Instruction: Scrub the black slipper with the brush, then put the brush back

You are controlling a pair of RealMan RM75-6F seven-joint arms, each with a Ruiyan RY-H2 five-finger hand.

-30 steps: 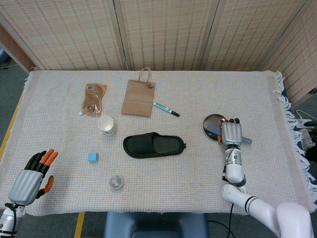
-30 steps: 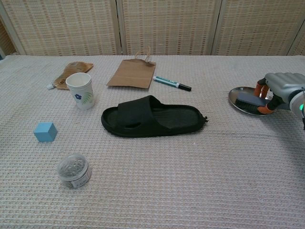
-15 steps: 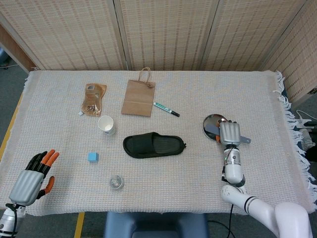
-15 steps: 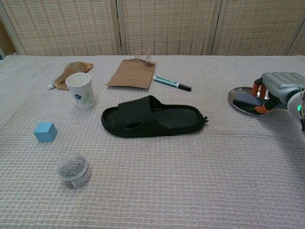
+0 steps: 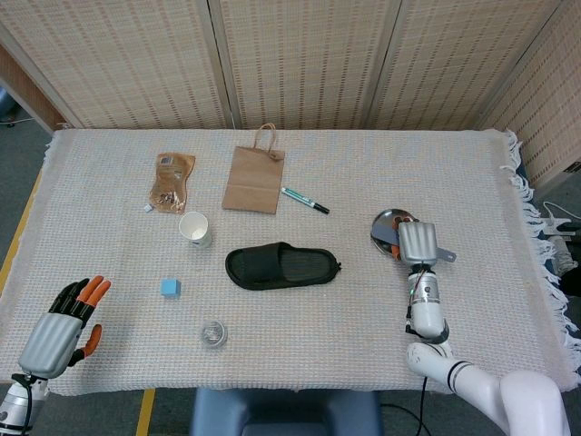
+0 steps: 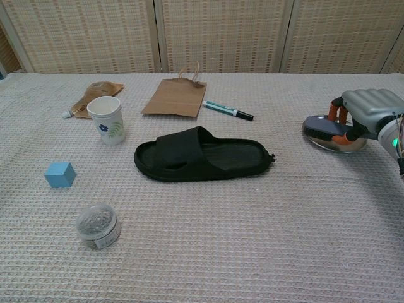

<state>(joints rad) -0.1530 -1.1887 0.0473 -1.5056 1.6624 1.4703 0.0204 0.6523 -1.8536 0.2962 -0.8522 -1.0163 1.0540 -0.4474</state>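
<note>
Looking down from the head view, the black slipper point(image 5: 282, 267) lies flat near the middle of the counter point(image 5: 472, 173), well apart from the right hand point(image 5: 418, 242), which covers only the right part of the metal dish point(image 5: 386, 224) and hides just the middle of the brush. The left hand point(image 5: 62, 327) hangs at the counter's near left corner, fingers point(image 5: 91, 291) spread and grasping nothing. A paper cup point(image 5: 195, 229), blue cube point(image 5: 170, 287), small clear jar point(image 5: 213, 335), paper bag point(image 5: 253, 179), marker point(image 5: 304, 200) and snack pouch point(image 5: 171, 181) lie around the slipper. In the chest view, the right hand point(image 6: 366, 113), cut off at the frame's edge, has its fingers point(image 6: 338, 113) clasped on the brush point(image 6: 322, 126), bristles down just above the dish point(image 6: 341, 145); whether they touch it is hard to tell. The slipper point(image 6: 202, 154) sits mid-counter, untouched. The left hand is out of this view.
</note>
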